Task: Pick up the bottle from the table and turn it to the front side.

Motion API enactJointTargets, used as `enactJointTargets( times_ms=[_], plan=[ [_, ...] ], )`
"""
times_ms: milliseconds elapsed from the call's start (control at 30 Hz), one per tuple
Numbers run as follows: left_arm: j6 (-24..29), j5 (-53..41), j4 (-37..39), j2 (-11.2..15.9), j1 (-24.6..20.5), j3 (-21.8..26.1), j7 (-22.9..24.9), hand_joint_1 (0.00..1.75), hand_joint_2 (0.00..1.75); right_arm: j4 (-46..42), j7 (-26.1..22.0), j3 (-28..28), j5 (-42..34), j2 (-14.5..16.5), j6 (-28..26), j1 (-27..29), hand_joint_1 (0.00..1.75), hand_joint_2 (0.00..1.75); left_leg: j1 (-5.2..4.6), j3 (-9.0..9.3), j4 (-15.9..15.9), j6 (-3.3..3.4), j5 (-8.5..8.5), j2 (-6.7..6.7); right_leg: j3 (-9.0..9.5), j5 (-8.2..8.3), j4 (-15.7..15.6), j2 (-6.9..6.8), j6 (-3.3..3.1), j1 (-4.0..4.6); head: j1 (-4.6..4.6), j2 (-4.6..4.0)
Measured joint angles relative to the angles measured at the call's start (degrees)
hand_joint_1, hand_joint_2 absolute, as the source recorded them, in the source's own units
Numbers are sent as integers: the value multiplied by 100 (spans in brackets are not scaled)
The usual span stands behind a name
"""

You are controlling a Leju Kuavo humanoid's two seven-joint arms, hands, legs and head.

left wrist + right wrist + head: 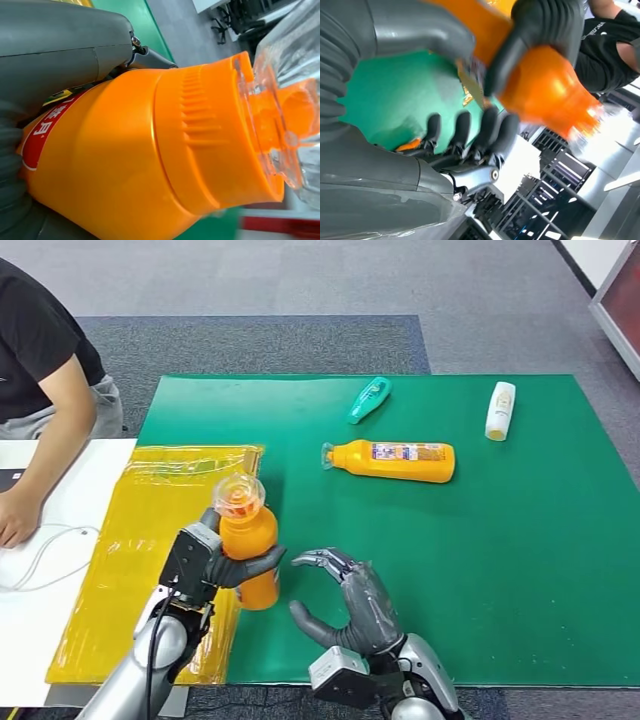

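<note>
The left hand grips an upright orange bottle with a clear cap at the near-left of the green mat, beside the yellow plastic sheet; its fingers hide part of the bottle's body, and the red label in the left wrist view is cut off. The right hand hovers just right of the bottle, fingers spread and curved, holding nothing. Farther back lie a long orange bottle, a teal tube and a white bottle.

The green mat lies bare across the front of its right half and near edge. A long orange bottle, teal bottle and white bottle lie toward its far edge. A person's arm occupies the table's left edge.
</note>
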Motion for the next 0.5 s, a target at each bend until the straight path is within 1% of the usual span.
enactJointTargets(
  times_ms=[67, 133, 200, 333, 400, 500],
  plan=[
    [-170, -383, -4, 162, 26, -14, 258, 175, 175, -23, 1, -65, 71, 3, 14, 91, 34, 175, 0, -1, 0, 0, 0, 1, -1, 0, 0, 1, 0, 0, 0, 0],
    [-484, -856, -24, 345, 27, -38, 557, 175, 175, -55, 1, -141, 153, 11, 57, 179, 31, 175, 0, -1, 0, 0, 0, 1, -1, 0, 0, 1, 0, 0, 1, 0],
    [-844, -1394, -73, 587, -8, -84, 760, 175, 175, -103, -8, -227, 223, 28, 137, 274, 29, 175, 0, 0, 0, 0, 0, 2, -1, 1, 0, 3, -2, 1, 0, 0],
    [-1454, -2232, -149, 1086, -276, -247, 871, 175, 175, -183, -62, -373, 275, 80, 331, 392, 24, 175, 3, 14, -3, -14, -8, 13, 6, 7, 0, 22, -12, 5, 2, 0],
    [-1562, -2699, -123, 1386, -438, -334, 887, 175, 175, -209, -86, -425, 289, 111, 416, 438, 22, 175, 6, 25, -5, -25, -12, 33, 2, 14, 2, 46, -24, 8, -1, 0],
    [-1505, -3356, -8, 1829, -580, -457, 917, 175, 175, -253, -108, -487, 315, 142, 517, 507, 21, 175, 15, 19, -6, -40, 7, 48, -17, 21, 9, 57, -36, 15, -3, 0]
  ],
)
